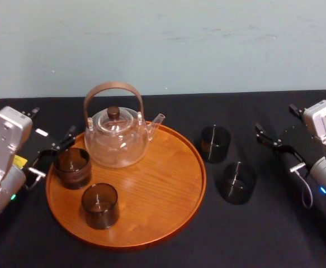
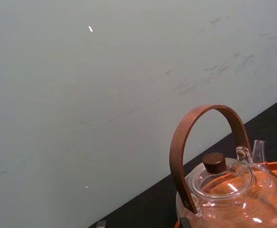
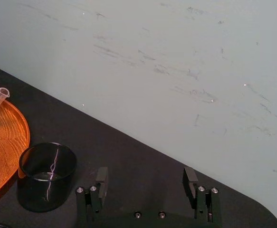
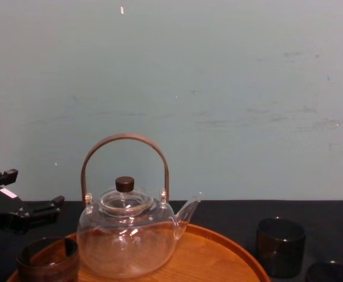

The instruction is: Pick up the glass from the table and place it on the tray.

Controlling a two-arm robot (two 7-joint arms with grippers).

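- Spanning the scene, the plain matte black table [image 1: 263, 240] carries two dark smoked tumblers just right of the large round orange-brown wooden tray [image 1: 168, 184], the farther glass [image 1: 215, 143] and the nearer glass [image 1: 236, 182]; these look like the work left.
- That tray holds a clear glass teapot with an arched brown handle [image 1: 117, 142], plus the dark rim glass [image 1: 71, 166] at its left edge and the dark front glass [image 1: 100, 205]; that share looks done.
- The left gripper [image 1: 53, 152] sits beside the rim glass, fingers apart, gripping nothing.
- The right gripper [image 3: 145, 176] hovers right of the loose pair, fingers spread, empty; no pick begun.
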